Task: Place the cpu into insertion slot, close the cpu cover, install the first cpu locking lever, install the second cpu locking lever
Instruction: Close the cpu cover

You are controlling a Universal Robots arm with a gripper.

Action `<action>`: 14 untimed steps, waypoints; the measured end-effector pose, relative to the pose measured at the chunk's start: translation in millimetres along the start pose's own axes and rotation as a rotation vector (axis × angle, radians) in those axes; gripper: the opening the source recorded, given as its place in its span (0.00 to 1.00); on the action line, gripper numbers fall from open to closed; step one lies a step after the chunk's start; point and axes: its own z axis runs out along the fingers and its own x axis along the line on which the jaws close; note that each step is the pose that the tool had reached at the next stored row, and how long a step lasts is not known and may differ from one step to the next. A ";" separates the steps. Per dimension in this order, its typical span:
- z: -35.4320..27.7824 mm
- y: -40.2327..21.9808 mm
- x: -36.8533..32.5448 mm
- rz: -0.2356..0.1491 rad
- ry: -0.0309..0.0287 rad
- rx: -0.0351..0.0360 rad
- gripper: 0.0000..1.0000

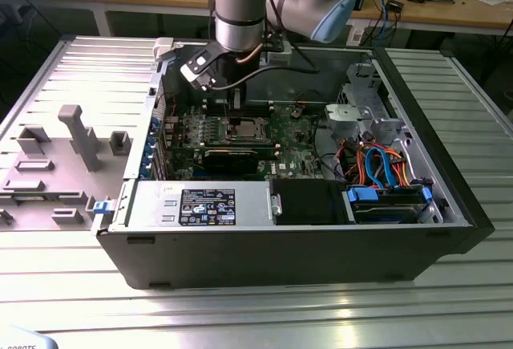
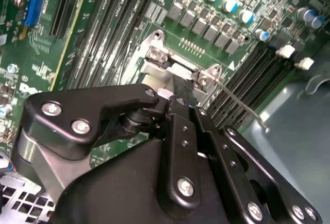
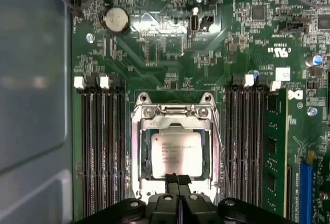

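Note:
The cpu [image 3: 176,153], a silver-grey square chip, lies in the insertion slot [image 3: 172,112] on the green motherboard [image 3: 170,54]. The cpu cover [image 3: 140,152], a silvery frame, lies flat around it. My gripper [image 3: 178,176] is shut, its two black fingertips pressed together at the cover's edge just beside the cpu. In the second wrist view the gripper [image 2: 181,87] points down at the socket's hinge end. A thin wire locking lever [image 2: 242,103] sticks out sideways over the memory slots; it also runs along the socket's side [image 3: 223,152]. In the exterior view the gripper [image 1: 233,112] hangs over the socket [image 1: 244,131].
The motherboard sits inside an open black computer case [image 1: 288,245]. Black memory slots [image 3: 100,147] flank the socket on both sides. A power supply [image 1: 200,204] and drive bays with orange and blue cables [image 1: 381,168] stand along the front. A grey fixture plate [image 1: 56,164] lies at the exterior view's left.

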 end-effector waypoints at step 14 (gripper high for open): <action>8.9 -6.0 -0.1 -0.014 -0.0003 0.0007 0.11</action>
